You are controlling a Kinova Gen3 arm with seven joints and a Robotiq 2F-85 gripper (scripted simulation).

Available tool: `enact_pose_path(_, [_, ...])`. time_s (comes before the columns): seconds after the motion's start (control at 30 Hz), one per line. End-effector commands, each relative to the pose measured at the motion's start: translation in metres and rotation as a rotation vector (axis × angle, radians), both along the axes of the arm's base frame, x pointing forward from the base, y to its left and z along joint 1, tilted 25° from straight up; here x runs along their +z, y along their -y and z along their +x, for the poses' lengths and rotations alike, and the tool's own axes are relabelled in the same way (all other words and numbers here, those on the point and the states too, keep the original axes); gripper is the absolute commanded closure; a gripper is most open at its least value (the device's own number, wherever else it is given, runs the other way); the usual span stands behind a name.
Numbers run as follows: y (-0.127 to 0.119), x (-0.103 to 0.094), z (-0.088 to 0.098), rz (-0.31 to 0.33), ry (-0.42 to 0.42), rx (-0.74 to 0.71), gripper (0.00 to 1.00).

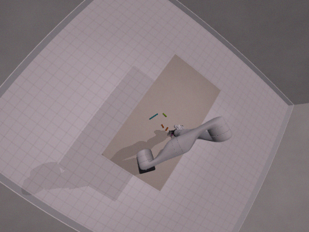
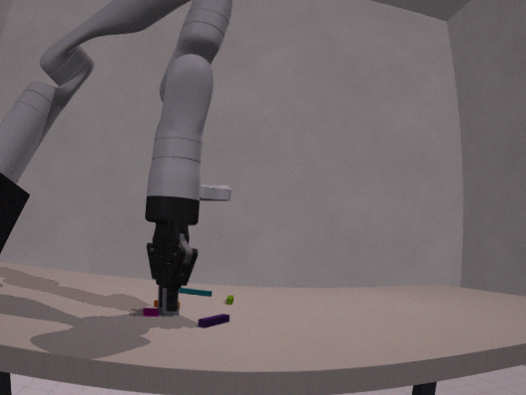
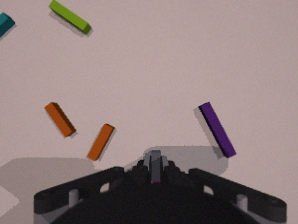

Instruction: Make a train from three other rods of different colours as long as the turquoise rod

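Observation:
My gripper point(image 2: 169, 309) point(image 3: 155, 164) point(image 1: 171, 134) stands low on the table, shut on a short grey rod point(image 3: 156, 161) held between the fingertips. A magenta rod point(image 2: 151, 312) lies on the table right beside the fingers; the wrist view shows only a sliver of it. Two orange rods point(image 3: 60, 119) point(image 3: 101, 141) lie close ahead to the left. A purple rod point(image 3: 217, 129) point(image 2: 213, 320) lies ahead to the right. A lime rod point(image 3: 70, 16) point(image 2: 229, 299) point(image 1: 164, 115) and the turquoise rod point(image 3: 5, 23) point(image 2: 196, 292) point(image 1: 153, 116) lie farther off.
The beige table point(image 2: 347, 323) point(image 1: 186, 84) stretches wide to the right of the rods. The arm's base point(image 1: 144, 163) stands at the table's near edge, and its shadow falls to the left of the gripper.

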State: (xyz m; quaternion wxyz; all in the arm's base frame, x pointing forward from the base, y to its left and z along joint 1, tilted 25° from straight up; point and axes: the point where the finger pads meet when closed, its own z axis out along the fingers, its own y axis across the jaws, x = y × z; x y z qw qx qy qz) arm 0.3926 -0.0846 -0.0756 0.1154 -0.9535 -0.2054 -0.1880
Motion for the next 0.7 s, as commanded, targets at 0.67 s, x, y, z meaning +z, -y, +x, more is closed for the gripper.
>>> enact_pose_path(0.67, [0.0015, -0.0007, 0.0018, -0.001, 0.002, -0.006, 0.84])
